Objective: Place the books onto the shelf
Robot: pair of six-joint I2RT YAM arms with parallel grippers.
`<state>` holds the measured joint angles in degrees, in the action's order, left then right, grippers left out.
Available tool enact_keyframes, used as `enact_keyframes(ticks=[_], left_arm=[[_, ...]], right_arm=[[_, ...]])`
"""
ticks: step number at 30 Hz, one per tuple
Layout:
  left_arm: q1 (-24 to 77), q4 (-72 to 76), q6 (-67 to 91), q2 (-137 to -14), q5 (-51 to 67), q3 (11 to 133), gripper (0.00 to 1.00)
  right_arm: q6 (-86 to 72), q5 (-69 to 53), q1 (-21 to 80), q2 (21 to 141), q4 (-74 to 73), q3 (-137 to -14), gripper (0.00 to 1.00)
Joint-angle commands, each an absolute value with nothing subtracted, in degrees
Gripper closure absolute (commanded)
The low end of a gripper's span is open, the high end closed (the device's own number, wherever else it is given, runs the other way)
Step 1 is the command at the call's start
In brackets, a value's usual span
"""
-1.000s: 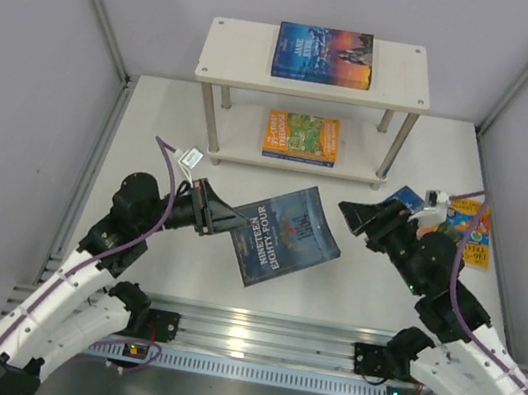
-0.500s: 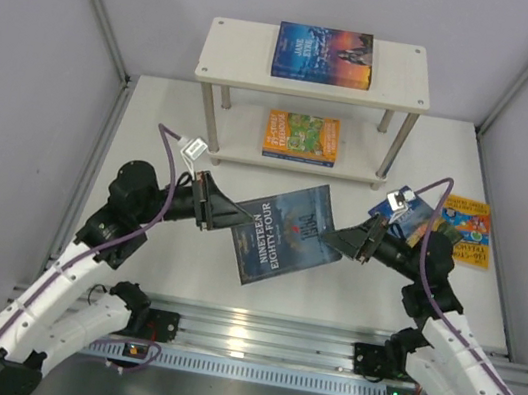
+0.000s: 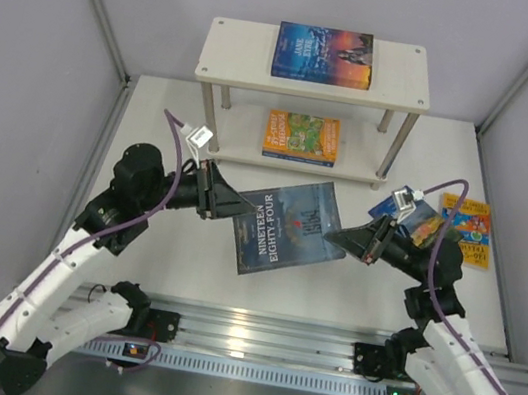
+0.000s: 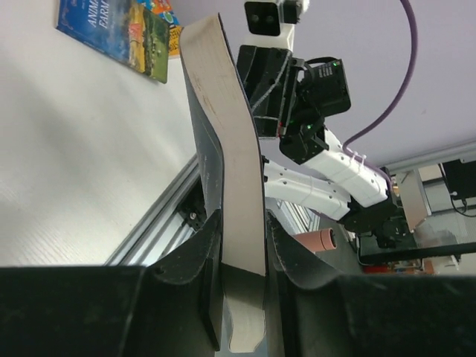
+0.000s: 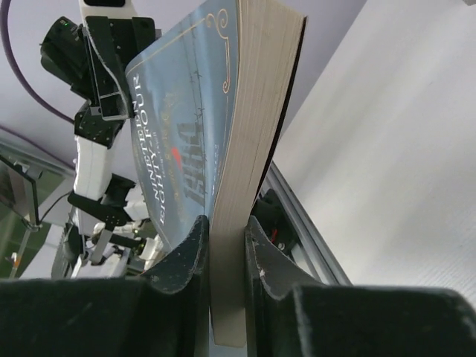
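Observation:
A dark blue book, "Nineteen Eighty-Four", hangs tilted above the middle of the table, held from both sides. My left gripper is shut on its left edge, where the page block sits between the jaws. My right gripper is shut on its right edge, clamping cover and pages. The cream two-tier shelf stands at the back. A blue-and-sunset book lies on its top board and an orange-green one on its lower board.
An orange-yellow book and a blue book, partly hidden by the right arm, lie on the table at the right. The left wrist view shows that blue book's "Animal Farm" cover. Grey walls close in both sides; an aluminium rail runs along the near edge.
My right arm swung left to the held book and its jaws closed on the book's right edge. The left arm kept its grip and shifted the book slightly up and back.

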<state>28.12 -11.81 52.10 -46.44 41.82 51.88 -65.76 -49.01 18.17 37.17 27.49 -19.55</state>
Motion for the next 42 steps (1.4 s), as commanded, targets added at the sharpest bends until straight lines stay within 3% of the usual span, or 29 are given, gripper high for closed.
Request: enact_keyframes(ticks=[1, 2, 6, 10, 18, 24, 32, 42], left_arm=[[28.13, -14.19, 48.79, -48.77, 34.83, 59.74, 0.95], [28.21, -17.2, 46.87, -50.35, 32.19, 61.94, 0.74], [27.77, -26.18, 42.72, -54.49, 19.71, 74.24, 0.36], [27.77, -29.34, 40.35, -58.09, 11.62, 88.54, 0.19], [27.6, -39.63, 34.11, -68.11, -11.04, 112.65, 0.15], [27.6, -37.1, 28.31, -70.75, -20.3, 113.82, 0.15], [27.34, -32.26, 23.91, -79.52, -9.96, 116.89, 0.16], [25.14, -23.12, 26.19, -85.95, -0.26, 114.26, 0.16]], right_arm=[[-65.66, -49.84, 18.02, 36.3, 27.7, -26.61, 1.0], [-65.31, -49.14, 17.93, 36.99, 26.29, -30.98, 1.0], [-63.37, -44.92, 17.67, 41.91, 17.52, -45.32, 1.0], [-63.63, -43.07, 17.58, 49.73, 15.74, -58.69, 1.0], [-63.54, -41.66, 15.65, 70.38, 10.29, -86.9, 1.0], [-61.52, -39.99, 14.42, 82.87, 5.71, -104.57, 1.0], [-62.75, -39.38, 11.08, 97.71, 4.75, -119.69, 1.0], [-63.2, -41.4, 6.15, 104.32, 4.22, -121.99, 1.0]])
